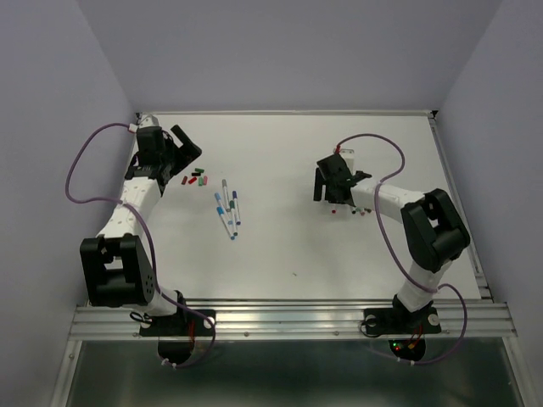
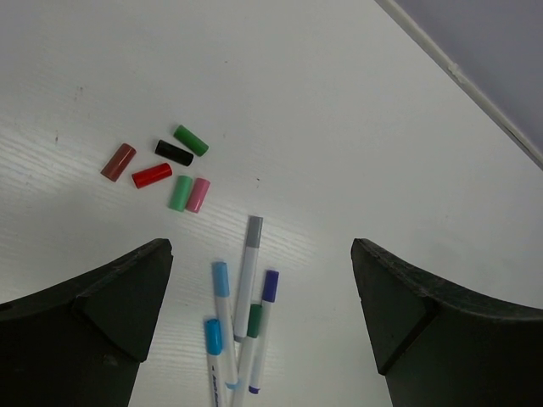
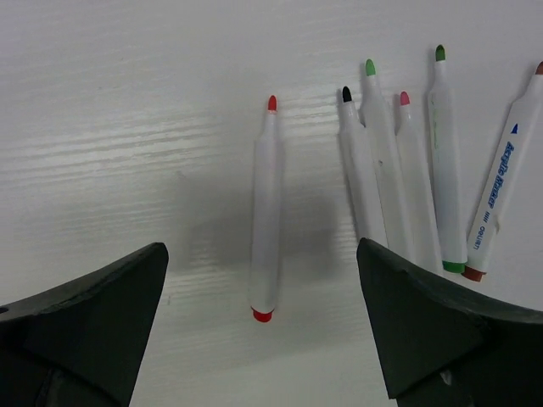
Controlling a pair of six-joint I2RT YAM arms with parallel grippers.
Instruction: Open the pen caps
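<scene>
Several loose pen caps (image 1: 195,178) lie in a cluster at the far left: maroon (image 2: 118,162), red (image 2: 152,175), black (image 2: 174,153), green (image 2: 191,140), light green (image 2: 180,192) and pink (image 2: 198,194). Several capped pens (image 1: 229,210) lie bunched nearer the middle, with a grey-capped one (image 2: 249,263) on top. My left gripper (image 1: 181,146) is open and empty above them (image 2: 261,254). My right gripper (image 1: 333,190) is open and empty over an uncapped red-tipped pen (image 3: 267,212). Several more uncapped pens (image 3: 407,178) lie in a row to its right.
The white table's far edge (image 1: 288,113) and right edge rail (image 1: 458,203) meet purple walls. Purple cables loop from both arms (image 1: 81,170).
</scene>
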